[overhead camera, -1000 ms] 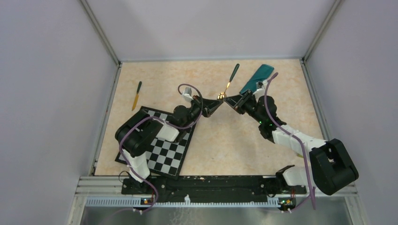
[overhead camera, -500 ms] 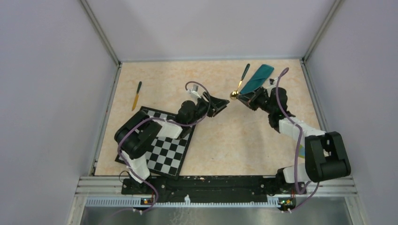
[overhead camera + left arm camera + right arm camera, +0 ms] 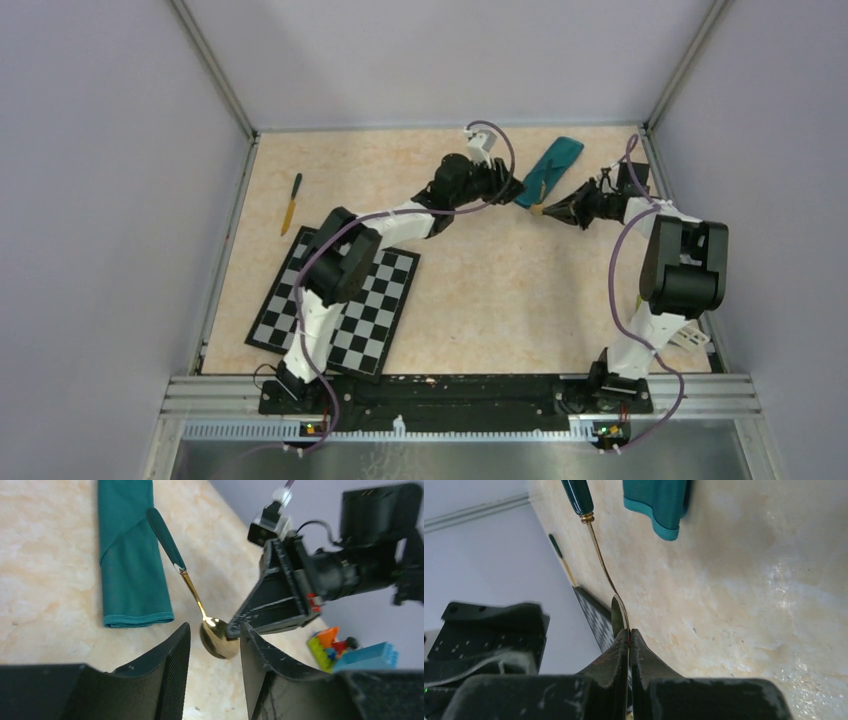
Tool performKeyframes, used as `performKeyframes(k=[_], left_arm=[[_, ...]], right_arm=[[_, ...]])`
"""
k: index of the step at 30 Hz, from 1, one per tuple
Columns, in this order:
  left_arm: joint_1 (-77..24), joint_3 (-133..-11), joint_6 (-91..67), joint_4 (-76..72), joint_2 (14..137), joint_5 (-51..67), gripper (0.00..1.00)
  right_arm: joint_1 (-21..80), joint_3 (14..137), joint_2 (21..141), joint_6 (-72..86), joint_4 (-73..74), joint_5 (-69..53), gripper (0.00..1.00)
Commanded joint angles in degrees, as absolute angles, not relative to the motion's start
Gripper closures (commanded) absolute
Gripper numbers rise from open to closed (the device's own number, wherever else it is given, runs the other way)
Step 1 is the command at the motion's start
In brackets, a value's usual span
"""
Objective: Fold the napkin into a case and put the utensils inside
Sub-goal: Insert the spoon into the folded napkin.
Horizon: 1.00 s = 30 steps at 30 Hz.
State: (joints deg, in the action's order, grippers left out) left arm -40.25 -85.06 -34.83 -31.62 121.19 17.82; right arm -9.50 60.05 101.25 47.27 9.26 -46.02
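The napkin lies folded as a narrow teal case (image 3: 556, 163) (image 3: 129, 555) (image 3: 658, 500) at the back right of the table. My right gripper (image 3: 545, 211) (image 3: 629, 636) is shut on the gold bowl of a green-handled spoon (image 3: 216, 639) (image 3: 600, 565). The spoon's handle (image 3: 165, 536) slants over the case; I cannot tell whether it is tucked in. My left gripper (image 3: 508, 188) (image 3: 215, 628) is open, its fingertips short of the spoon's bowl, touching nothing. A green-handled knife (image 3: 291, 203) (image 3: 560, 552) lies at the far left.
The checkerboard mat (image 3: 335, 300) lies at the near left, under the left arm's elbow. Coloured toy blocks (image 3: 350, 652) sit by the right wall at the near right. Grey walls close in the table at the back and on both sides.
My left gripper has opened and let go of the spoon; the right has shut on its bowl. Both arms have swung back and right, carrying the spoon to the case.
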Motion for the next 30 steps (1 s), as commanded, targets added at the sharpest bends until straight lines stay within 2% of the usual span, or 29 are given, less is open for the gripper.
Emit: performKeyframes(k=[1,3,7,11,17,20,24,30], left_arm=[[-40.4,-94.8,-29.2,-28.9,131.4,25.0,0.56],[-40.5,-98.8,-29.9,-30.0,134.9,25.4,0.63],[-40.4,-102.1,-31.1,-35.7,140.1,25.2,0.66],[-40.4,-106.7,-30.8,-35.3,144.7,23.6,0.73],[-40.2,-107.8,-32.8,-37.8,147.3,18.4,0.78],[-40.2,-110.4,-34.4,-36.3,149.2,15.6,0.80],[-40.4,-114.8,-38.4,-31.0,152.5,12.3,0.89],[-40.4,-115.6,-42.7,-27.8,154.8,7.6,0.92]], right_arm=[[-9.8,64.8,104.3,40.3,18.0,-51.3,1.00],[-10.3,64.6,104.4,39.8,18.4,-51.0,1.00],[-10.7,65.1,104.9,38.5,20.3,-49.9,1.00],[-11.0,65.3,105.8,37.0,21.7,-48.9,1.00],[-11.3,66.0,106.8,36.4,22.5,-47.6,1.00],[-11.4,66.9,107.9,37.0,22.2,-47.8,1.00],[-11.4,67.5,108.8,38.4,21.4,-47.6,1.00],[-11.6,68.1,109.7,39.8,20.7,-47.7,1.00]])
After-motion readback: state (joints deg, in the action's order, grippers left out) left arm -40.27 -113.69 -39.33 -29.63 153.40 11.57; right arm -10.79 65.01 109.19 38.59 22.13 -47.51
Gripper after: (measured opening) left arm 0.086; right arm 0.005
